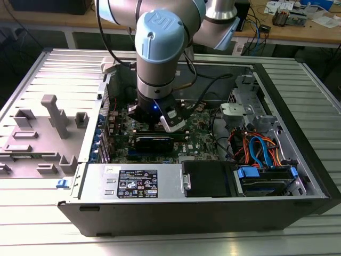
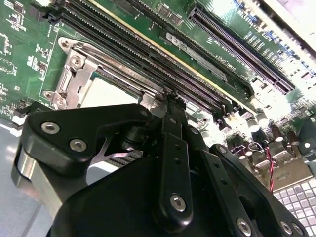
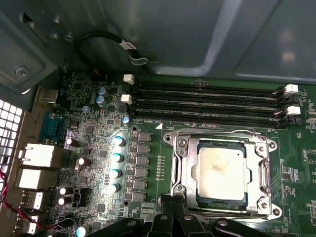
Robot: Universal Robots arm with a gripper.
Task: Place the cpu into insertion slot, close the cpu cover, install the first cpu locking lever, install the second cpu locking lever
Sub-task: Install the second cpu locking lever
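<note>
here, robot gripper low over a processor socket with the chip seated

an open computer case [image 1: 298, 176] lies on its side on a ribbed metal table [image 1: 48, 224]. the robot arm [image 1: 160, 48] reaches down into the middle of the case, and the gripper [image 1: 160, 120] sits just above the green motherboard [image 1: 205, 141].

in the first wrist view, the insertion slot [image 3: 180, 170] lies directly ahead of the gripper's [image 3: 170, 217] black fingertips [image 3: 160, 219], which sit close together at the socket's near edge. i cannot tell whether they pinch anything. the cpu cover [image 3: 261, 173], a silver frame plate, lies flat around the chip. the cpu [image 3: 219, 170], dull silver-grey, sits inside the slot and shows through the cover's square cut-out.

beyond the socket, further from the gripper, run four long black memory slots [image 3: 207, 103].

in the second wrist view, the gripper [image 2: 170, 106] tip touches or nearly touches the socket's metal edge, with the cpu [image 2: 106, 91] just beside it and the cover [image 2: 74, 81] around it.
</note>
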